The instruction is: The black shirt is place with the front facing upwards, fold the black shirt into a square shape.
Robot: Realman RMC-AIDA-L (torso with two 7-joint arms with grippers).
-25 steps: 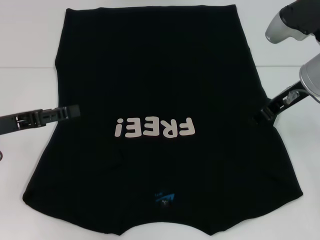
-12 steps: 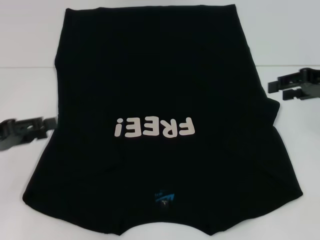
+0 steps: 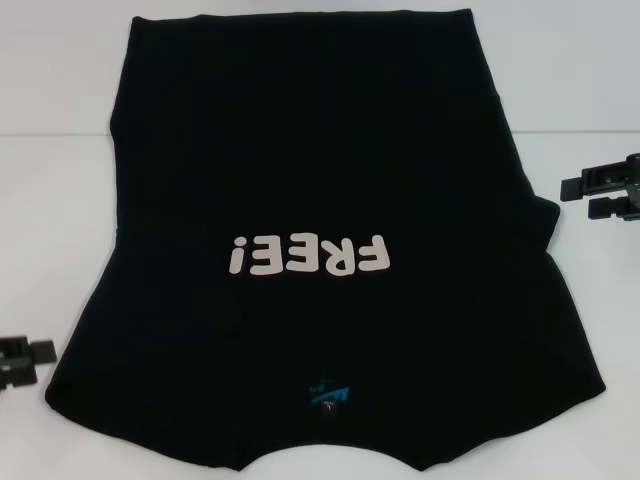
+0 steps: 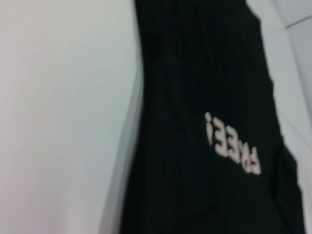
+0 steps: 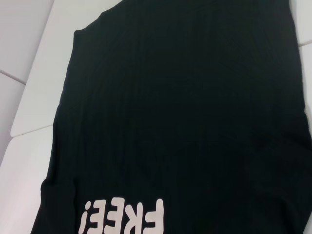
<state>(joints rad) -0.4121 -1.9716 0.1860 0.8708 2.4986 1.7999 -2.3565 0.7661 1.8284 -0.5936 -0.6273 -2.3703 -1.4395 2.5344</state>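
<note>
White tabletop (image 3: 60,200) fills our view, and the black shirt (image 3: 320,150) lies spread across its middle, lettering (image 3: 307,256) up, blue neck label (image 3: 328,395) low in the frame. Sleeves look tucked under at both sides, so we judge the lengthwise folds remain. Our left gripper (image 3: 30,360) sits at lower left, our right gripper (image 3: 600,195) at mid right, both empty with jaws apart. Collar edge is in full view below.

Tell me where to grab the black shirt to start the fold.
Probably pinch the black shirt at its two side edges near the sleeves. The left gripper comes in from the robot's left, the right gripper from the right, since the shirt lies flat, print up, and both grippers sit beside those edges.
</note>
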